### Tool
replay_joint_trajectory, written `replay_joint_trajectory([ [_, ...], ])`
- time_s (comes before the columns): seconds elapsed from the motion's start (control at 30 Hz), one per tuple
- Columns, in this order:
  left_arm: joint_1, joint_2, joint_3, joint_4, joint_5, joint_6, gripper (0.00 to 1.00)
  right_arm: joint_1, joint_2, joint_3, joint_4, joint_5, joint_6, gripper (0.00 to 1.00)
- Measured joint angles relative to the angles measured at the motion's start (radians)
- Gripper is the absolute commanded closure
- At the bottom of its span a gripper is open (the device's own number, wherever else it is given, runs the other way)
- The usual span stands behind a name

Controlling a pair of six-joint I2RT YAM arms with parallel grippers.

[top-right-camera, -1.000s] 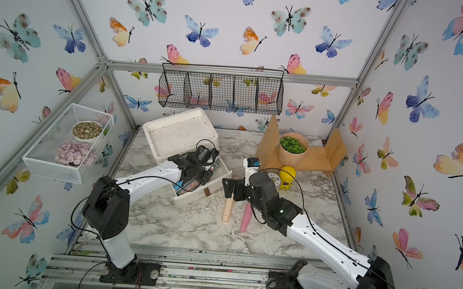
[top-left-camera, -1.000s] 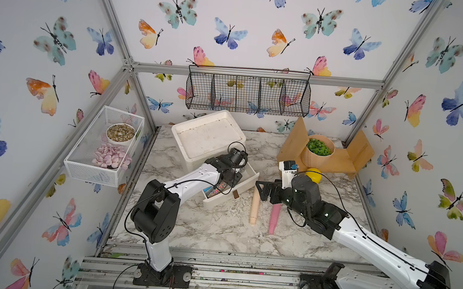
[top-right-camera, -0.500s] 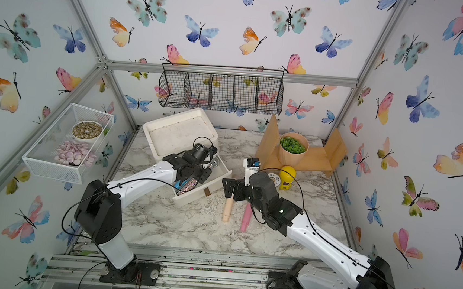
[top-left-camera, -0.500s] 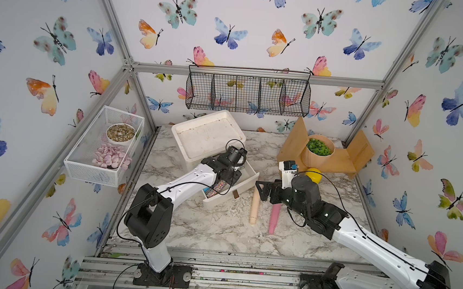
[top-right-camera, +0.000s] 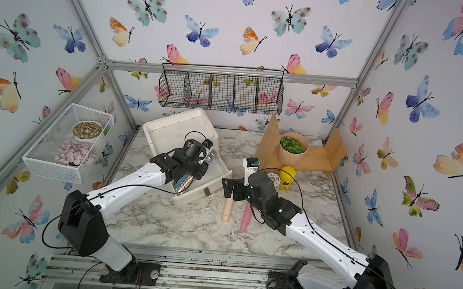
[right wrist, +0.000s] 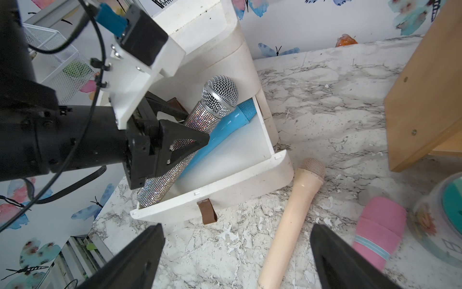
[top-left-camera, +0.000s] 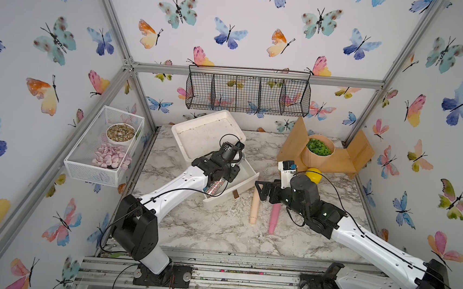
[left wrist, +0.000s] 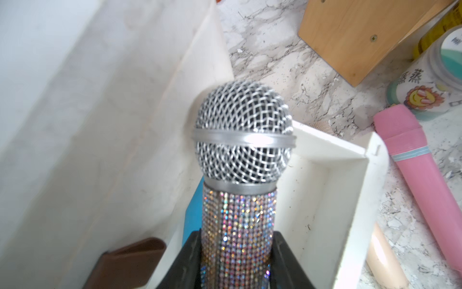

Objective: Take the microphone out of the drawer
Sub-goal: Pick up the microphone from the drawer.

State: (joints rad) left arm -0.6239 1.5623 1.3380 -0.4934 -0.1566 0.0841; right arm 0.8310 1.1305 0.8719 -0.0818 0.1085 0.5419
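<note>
The microphone [left wrist: 242, 140] has a silver mesh head and a glittery handle. It lies tilted inside the open white drawer [top-left-camera: 247, 177], its tail low by the front wall [right wrist: 225, 185]. My left gripper [left wrist: 236, 240] is shut on its handle, seen from the side in the right wrist view [right wrist: 190, 130]. In both top views the left gripper [top-left-camera: 222, 175] [top-right-camera: 191, 173] hides most of the microphone; only its glittery handle [top-left-camera: 216, 184] [top-right-camera: 183, 182] shows. A blue microphone [right wrist: 225, 132] lies under it in the drawer. My right gripper [right wrist: 237, 230] [top-left-camera: 261, 187] stands open over the table, just outside the drawer.
A beige microphone [top-left-camera: 254, 207] and a pink one [top-left-camera: 274, 216] lie on the marble beside the drawer. Behind them stand a round tin [top-right-camera: 274, 179], a yellow bottle [top-left-camera: 314, 175] and a wooden stand [top-left-camera: 339, 162] with a plant pot. A wire basket [top-left-camera: 248, 94] hangs at the back.
The left arm's elbow has swung slightly to the left, with the gripper still closed on the microphone in the drawer. The right arm has not moved.
</note>
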Motion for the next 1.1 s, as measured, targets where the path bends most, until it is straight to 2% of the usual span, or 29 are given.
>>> replay_joint_trajectory([
  [0.17, 0.000, -0.042, 0.005, 0.003, 0.008, -0.031, 0.73, 0.000, -0.001, 0.000, 0.009, 0.001, 0.000, 0.02],
  [0.37, -0.002, -0.056, 0.028, 0.010, 0.086, -0.130, 0.75, 0.000, -0.011, 0.000, 0.011, 0.019, -0.001, 0.02],
  [0.67, -0.021, -0.074, -0.020, 0.116, 0.180, -0.391, 0.76, 0.000, -0.088, -0.027, 0.003, 0.101, -0.001, 0.02],
  [0.87, -0.116, -0.076, -0.087, 0.209, 0.177, -0.547, 0.75, 0.000, -0.146, -0.060, -0.013, 0.172, 0.000, 0.02],
  [1.1, -0.207, -0.030, -0.082, 0.286, 0.167, -0.612, 0.75, 0.000, -0.201, -0.089, -0.039, 0.243, 0.019, 0.02],
])
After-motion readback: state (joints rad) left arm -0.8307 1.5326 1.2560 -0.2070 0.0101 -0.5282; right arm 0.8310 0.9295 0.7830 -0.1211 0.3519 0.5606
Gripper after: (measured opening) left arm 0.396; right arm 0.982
